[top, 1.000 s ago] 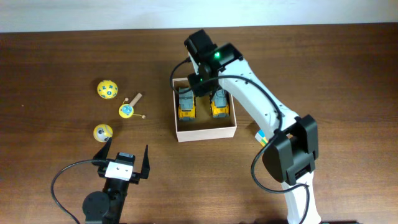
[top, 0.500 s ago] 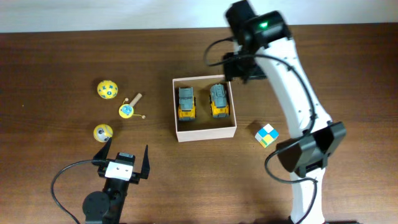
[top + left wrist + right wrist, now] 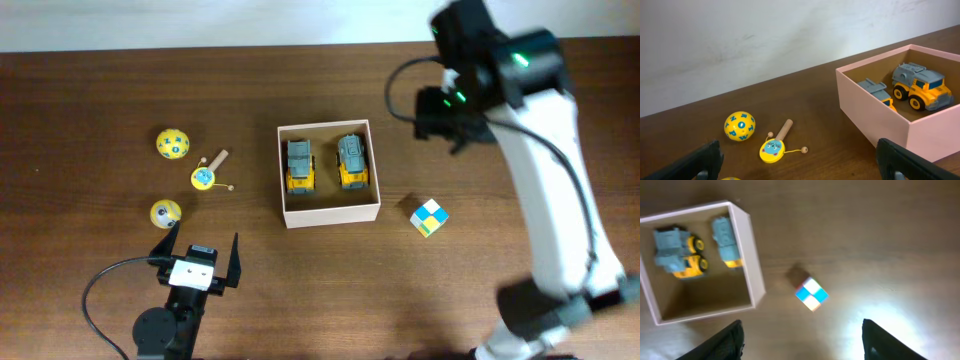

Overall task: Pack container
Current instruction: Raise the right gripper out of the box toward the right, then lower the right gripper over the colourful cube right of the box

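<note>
The container (image 3: 332,214) sits near the centre of the table (image 3: 90,90), open side up. On its floor we find two toy trucks, one (image 3: 300,165) left and one (image 3: 352,162) right, standing side by side in the rear half without touching.

A checkered cube (image 3: 428,216) lies on the table near the container's front right corner, apart from the wall. Well to the left lie a yellow ball (image 3: 172,143), a small rattle drum (image 3: 205,177) with a wooden handle, and a second yellow ball (image 3: 165,212).

The left gripper (image 3: 200,247) sits near the table's front edge, fingers spread and nothing between them. The right gripper (image 3: 802,342) hangs above the table, right of and behind the container. Its wrist view shows both fingers wide apart and empty, with the cube and the container below.
</note>
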You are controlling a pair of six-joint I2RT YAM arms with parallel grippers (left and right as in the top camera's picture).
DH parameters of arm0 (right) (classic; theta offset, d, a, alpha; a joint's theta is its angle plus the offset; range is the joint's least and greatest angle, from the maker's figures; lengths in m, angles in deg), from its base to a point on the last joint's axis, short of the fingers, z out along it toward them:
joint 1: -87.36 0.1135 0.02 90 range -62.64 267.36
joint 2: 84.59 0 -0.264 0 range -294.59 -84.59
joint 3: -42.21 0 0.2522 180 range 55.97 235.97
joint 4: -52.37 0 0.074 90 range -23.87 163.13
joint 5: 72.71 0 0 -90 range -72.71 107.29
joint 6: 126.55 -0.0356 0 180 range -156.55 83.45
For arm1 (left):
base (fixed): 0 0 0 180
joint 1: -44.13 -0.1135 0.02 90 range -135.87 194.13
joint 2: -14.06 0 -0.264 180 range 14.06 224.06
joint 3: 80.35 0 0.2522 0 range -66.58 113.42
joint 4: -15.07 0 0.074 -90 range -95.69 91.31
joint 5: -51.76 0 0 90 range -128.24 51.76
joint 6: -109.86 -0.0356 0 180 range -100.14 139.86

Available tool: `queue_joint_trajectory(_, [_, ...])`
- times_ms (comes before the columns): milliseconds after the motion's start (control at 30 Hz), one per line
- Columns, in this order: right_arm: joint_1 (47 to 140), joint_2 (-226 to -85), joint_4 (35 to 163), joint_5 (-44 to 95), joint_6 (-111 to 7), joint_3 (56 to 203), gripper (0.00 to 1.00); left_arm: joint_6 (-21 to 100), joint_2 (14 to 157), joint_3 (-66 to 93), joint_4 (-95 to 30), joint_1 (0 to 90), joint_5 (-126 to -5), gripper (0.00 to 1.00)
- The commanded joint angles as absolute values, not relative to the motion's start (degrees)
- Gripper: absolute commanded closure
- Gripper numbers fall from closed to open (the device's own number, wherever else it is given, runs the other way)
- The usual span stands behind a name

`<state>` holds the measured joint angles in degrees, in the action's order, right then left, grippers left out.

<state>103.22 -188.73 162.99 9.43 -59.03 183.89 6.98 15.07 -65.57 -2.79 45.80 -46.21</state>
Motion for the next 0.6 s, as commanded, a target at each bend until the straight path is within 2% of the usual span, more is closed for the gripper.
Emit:
queue_joint_trajectory(0, [103.46,-179.57,162.81,2.26,-65.59,170.86,0.29,6.1,15.05,-65.92,-2.86,45.46,-45.97,0.01])
queue_joint_trajectory(233, [103.44,-168.49,146.94,2.07,-74.55,143.19,0.21,6.1,15.05,-65.92,-2.86,45.46,-45.97,0.01])
queue_joint_trajectory(567, [103.35,-169.36,116.26,5.28,-93.1,116.76,0.16,6.1,15.07,-65.92,-2.86,45.46,-45.97,0.01])
